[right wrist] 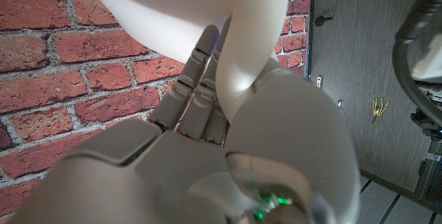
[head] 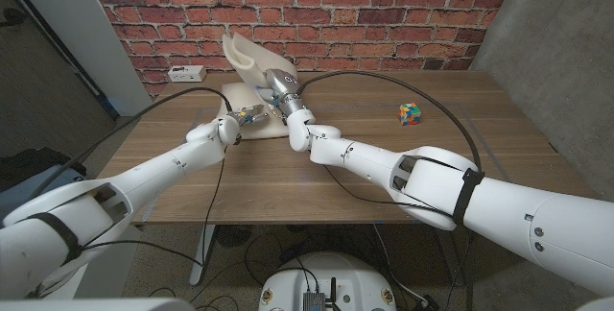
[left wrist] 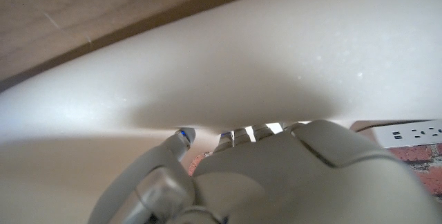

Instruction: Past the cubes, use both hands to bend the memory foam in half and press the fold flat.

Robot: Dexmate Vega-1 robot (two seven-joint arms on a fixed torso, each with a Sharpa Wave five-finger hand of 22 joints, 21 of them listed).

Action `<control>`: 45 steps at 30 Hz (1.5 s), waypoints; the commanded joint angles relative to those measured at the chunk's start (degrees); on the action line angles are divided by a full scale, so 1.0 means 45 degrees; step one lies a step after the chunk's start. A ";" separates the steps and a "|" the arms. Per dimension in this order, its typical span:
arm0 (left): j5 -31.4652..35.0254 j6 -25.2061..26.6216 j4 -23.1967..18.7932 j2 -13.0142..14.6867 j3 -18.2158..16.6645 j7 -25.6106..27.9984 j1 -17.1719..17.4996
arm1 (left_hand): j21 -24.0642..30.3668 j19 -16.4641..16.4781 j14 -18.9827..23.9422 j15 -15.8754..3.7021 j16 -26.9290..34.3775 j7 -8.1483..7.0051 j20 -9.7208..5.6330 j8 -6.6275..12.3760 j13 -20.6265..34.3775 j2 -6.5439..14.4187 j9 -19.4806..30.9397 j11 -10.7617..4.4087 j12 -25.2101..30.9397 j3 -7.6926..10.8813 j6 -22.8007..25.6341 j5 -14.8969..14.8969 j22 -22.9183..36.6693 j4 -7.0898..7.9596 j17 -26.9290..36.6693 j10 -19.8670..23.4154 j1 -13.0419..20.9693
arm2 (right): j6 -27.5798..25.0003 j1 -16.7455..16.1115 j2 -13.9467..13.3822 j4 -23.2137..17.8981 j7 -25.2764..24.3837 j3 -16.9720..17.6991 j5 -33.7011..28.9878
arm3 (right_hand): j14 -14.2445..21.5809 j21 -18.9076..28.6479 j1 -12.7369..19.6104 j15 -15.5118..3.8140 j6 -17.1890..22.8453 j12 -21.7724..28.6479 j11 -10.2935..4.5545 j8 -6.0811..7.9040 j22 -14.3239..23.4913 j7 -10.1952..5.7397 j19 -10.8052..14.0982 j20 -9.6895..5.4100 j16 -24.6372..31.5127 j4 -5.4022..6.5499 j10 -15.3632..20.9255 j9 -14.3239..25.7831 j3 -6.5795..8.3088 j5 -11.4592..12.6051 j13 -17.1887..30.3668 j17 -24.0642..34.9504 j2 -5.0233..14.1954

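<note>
The right hand (head: pixel 279 88) grips the memory foam (head: pixel 251 61) at the far middle of the wooden table (head: pixel 384 172), its fingers wrapped on the raised part of the sheet, which stands up from the table and curls toward the brick wall (head: pixel 384 13). The right wrist view shows what the head view cannot: the fingers (right wrist: pixel 197 79) lie against the foam's pale underside (right wrist: pixel 173 10) and a fold of foam lies between the thumb and fingers. The left hand (head: pixel 240 119) sits low at the near left edge of the foam, fingers reaching onto or under the part lying on the table; the head view does not settle whether it holds the sheet, and in the left wrist view the fingertips (left wrist: pixel 184 136) press up against the foam's surface (left wrist: pixel 276 58), so it touches the foam, though a closed grip cannot be told. Both arms reach in from the near corners and meet almost together at the foam, the right forearm crossing toward the middle. A multicoloured cube (head: pixel 411 113) lies well apart to the right of the foam. A white power strip (head: pixel 186 72) lies at the table's far left; its sockets also show in the left wrist view (left wrist: pixel 407 134). No writing or brand can be read anywhere.
</note>
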 commanded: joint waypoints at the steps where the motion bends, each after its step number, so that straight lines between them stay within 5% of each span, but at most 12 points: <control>1: -0.0024 0.0452 -0.0946 0.0459 -0.0361 0.0088 0.0516 | 0.0076 0.0390 0.0099 0.0029 0.0082 0.0040 -0.0094 0.0076 0.0012 0.0712 0.0017 0.0003 0.0052 0.0083 -0.0029 0.0039 0.0102 -0.0006 0.0074 0.0098 -0.0099 | -0.0124 0.0092 0.0157 0.0351 0.0968 -0.0232 0.0143 | 0.0051 0.0138 0.0112 -0.0230 0.0125 -0.0057 0.0255 0.0029 0.0006 -0.0081 0.0009 -0.0072 -0.0053 -0.0072 0.0324 0.0024 0.0071 0.0059 0.0054 0.0075 0.0067; 8: 0.0055 0.1003 -0.1513 0.0746 -0.0567 0.0231 0.0766 | 0.0031 0.0435 0.0189 0.0030 0.0102 -0.0310 -0.0039 0.0227 0.0010 0.0632 0.0015 -0.0015 0.0083 0.0123 0.0447 0.0015 0.0099 -0.0055 0.0061 0.0183 -0.0145 | -0.0224 0.0284 0.0461 0.1019 0.1078 -0.0434 0.0135 | 0.0078 0.0217 0.0087 -0.0218 0.0145 -0.0114 0.0249 -0.0006 -0.0014 -0.0056 -0.0020 -0.0075 -0.0091 -0.0079 0.0364 0.0025 0.0070 0.0057 0.0065 0.0093 0.0067; 21: 0.0123 0.1776 -0.2358 0.1197 -0.1190 0.1168 0.1304 | -0.0168 0.0827 0.0791 -0.0324 0.0127 -0.0778 -0.0345 0.0226 -0.0026 -0.0741 -0.0036 -0.0360 0.0215 -0.0251 0.1144 -0.0315 0.0028 -0.1145 -0.0036 0.0816 0.0245 | -0.1076 0.0395 0.0658 0.1201 0.1419 -0.0760 0.0063 | 0.0292 0.0410 0.0091 -0.0251 0.0250 -0.0219 0.0192 -0.0046 -0.0053 -0.0070 0.0025 -0.0015 -0.0111 -0.0142 0.0507 0.0024 0.0087 0.0058 0.0051 0.0112 0.0031; 33: 0.0322 0.2386 -0.3609 0.1654 -0.2078 0.3215 0.2422 | -0.0528 0.1430 0.1886 -0.0313 0.0225 -0.0808 0.0706 0.0437 0.0017 -0.1751 -0.0003 -0.0378 0.0604 -0.0709 0.2723 -0.0364 0.0043 -0.2261 0.0007 0.2626 0.0844 | -0.1453 0.0504 0.0737 0.1481 0.1587 -0.0933 0.0068 | 0.0423 0.0546 0.0061 -0.0262 0.0358 -0.0343 0.0212 -0.0102 -0.0095 -0.0096 -0.0158 0.0006 -0.0229 -0.0183 0.0638 0.0023 0.0119 0.0062 0.0065 0.0078 0.0005; 40: 0.0164 0.2251 -0.4255 0.1822 -0.2886 0.4761 0.3371 | -0.0715 0.2186 0.3156 -0.0473 0.0403 -0.0499 0.0979 0.0952 0.0178 -0.1851 0.0101 -0.0313 0.1091 -0.0905 0.5323 -0.0360 0.0087 -0.2621 0.0071 0.4562 0.0958 | -0.1631 0.0667 0.1013 0.2061 0.1613 -0.1088 0.0082 | 0.0436 0.0591 0.0051 -0.0259 0.0394 -0.0389 0.0147 -0.0136 -0.0113 -0.0111 -0.0305 0.0016 -0.0291 -0.0206 0.0684 0.0023 0.0127 0.0060 0.0107 0.0077 -0.0013; 45: -0.0085 0.1822 -0.4655 0.1974 -0.3525 0.5800 0.4068 | -0.0632 0.2945 0.4004 -0.0612 0.0534 -0.0229 0.1218 0.1102 0.0348 -0.1724 0.0172 -0.0385 0.1331 -0.0863 0.6248 -0.0394 0.0120 -0.2839 0.0102 0.5385 0.1134 | -0.1741 0.0728 0.1067 0.2222 0.1723 -0.1240 0.0066 | 0.0455 0.0621 0.0050 -0.0270 0.0417 -0.0423 0.0129 -0.0154 -0.0123 -0.0159 -0.0377 0.0014 -0.0313 -0.0221 0.0714 0.0024 0.0128 0.0058 0.0117 0.0086 -0.0024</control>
